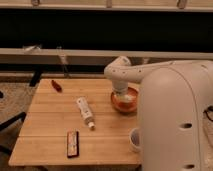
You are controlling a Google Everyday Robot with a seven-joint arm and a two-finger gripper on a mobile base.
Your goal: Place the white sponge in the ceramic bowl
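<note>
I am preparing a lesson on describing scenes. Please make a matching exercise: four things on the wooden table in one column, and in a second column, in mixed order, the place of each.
1. ceramic bowl
2. white tube
3. dark flat bar
4. small red object

A. near the front edge
B. back left corner
C. middle of the table
D. directly under the gripper

Pairs: 1-D, 2-C, 3-A, 4-B

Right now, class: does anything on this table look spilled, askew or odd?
Nothing spilled. The white tube lies on its side, askew to the planks. The gripper is over the orange bowl, which holds something white.
</note>
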